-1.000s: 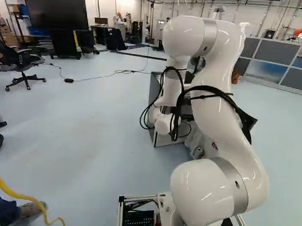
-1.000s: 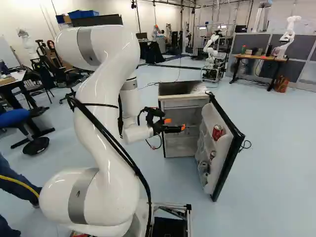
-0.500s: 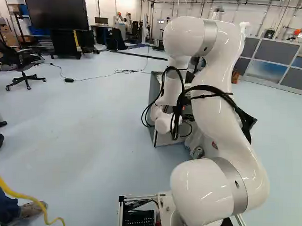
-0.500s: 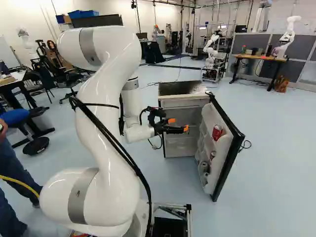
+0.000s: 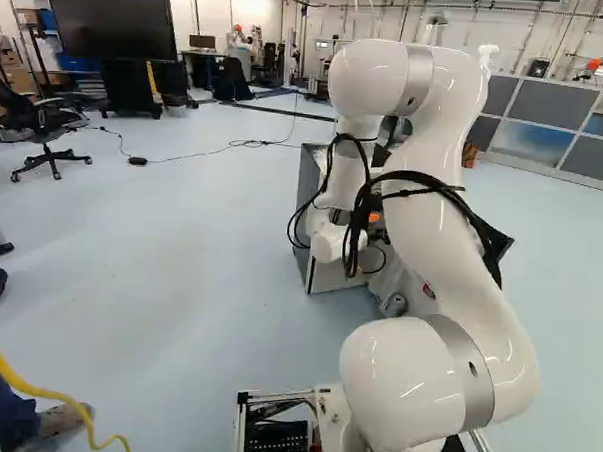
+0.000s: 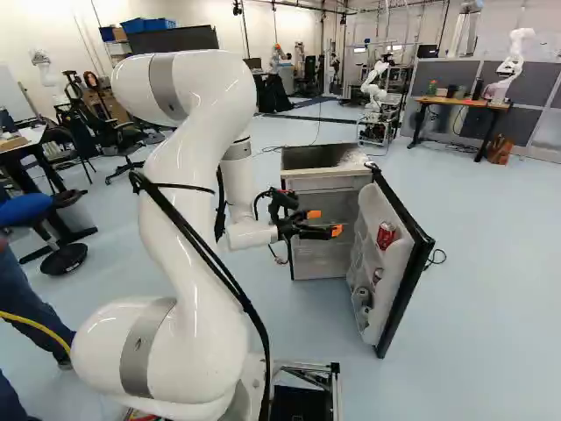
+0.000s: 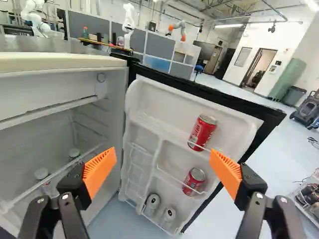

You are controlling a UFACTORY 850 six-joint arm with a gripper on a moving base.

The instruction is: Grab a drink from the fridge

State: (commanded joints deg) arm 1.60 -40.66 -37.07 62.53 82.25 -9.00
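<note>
The left base view and the right base view look ahead and slightly down from behind the arm (image 6: 202, 132), one from its left, other from its right, and share the arm and the fridge (image 6: 326, 183). The wrist view stands much nearer, facing the fridge's inside at left and the open door (image 7: 144, 99) at right, with the far grey partition (image 5: 532, 106) common to all three.

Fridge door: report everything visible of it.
The fridge door stands upright, wide open, joined to the cabinet along one side. Its inner face is white, plastic-looking, moulded into racks with thin bars, bordered in black. An upper rack holds a red can, one below a second red can; two grey cans sit lowest.
</note>
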